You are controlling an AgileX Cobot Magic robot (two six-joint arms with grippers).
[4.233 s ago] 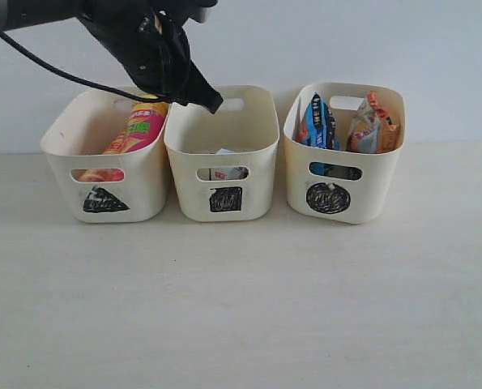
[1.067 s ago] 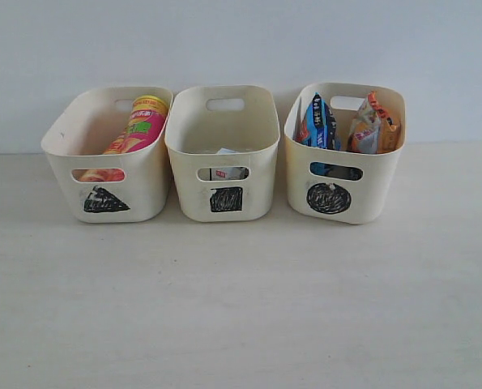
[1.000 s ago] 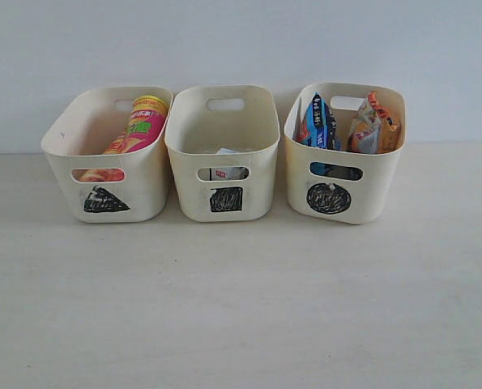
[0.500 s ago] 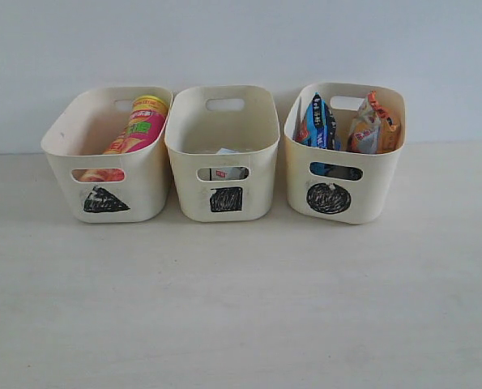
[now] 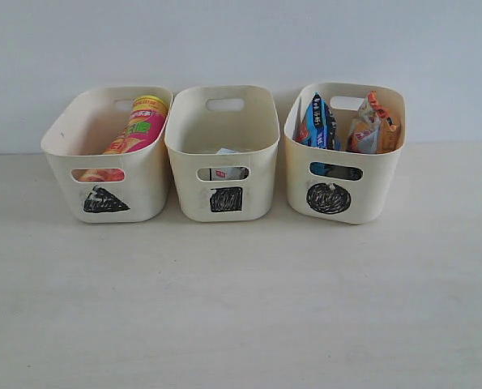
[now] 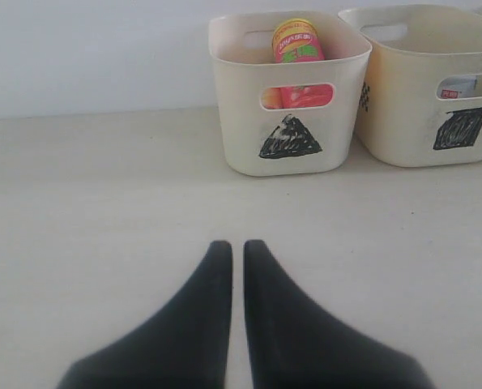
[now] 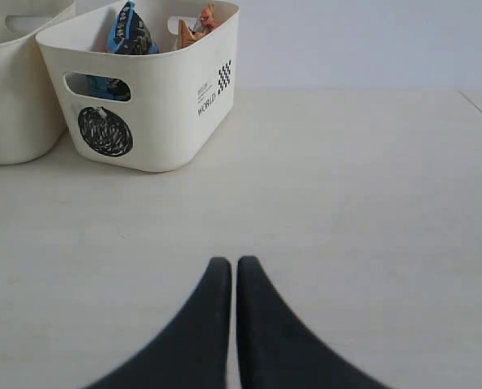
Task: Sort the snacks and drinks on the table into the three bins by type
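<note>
The pale table (image 5: 241,324) carries everything, and both pincers sit low over its bare part, each closed to a thin slit and gripping nothing. The three cream bins stand in a row, well apart from the fingertips and ahead of them. The triangle bin (image 6: 241,121) lies ahead of the left gripper (image 6: 236,245), a little toward the square bin (image 6: 403,113), which stands just beside it. The circle bin (image 7: 168,121) lies ahead of the right gripper (image 7: 234,261), off toward the square bin's side. Neither gripper touches a bin. In the triangle bin a pink chip tube (image 5: 142,128) leans with its long axis tilted, its yellow-capped end up at the rear rim, away from the left gripper, and its lower end down toward the front wall, where pink-orange shows through the handle cut-out. In the circle bin a blue-black bag (image 5: 320,121) and an orange-tan bag (image 5: 376,126) stand upright side by side, tops above the rim. In the square bin a small white carton (image 5: 224,173) with a red mark shows through the front cut-out; which way it lies is unclear.
</note>
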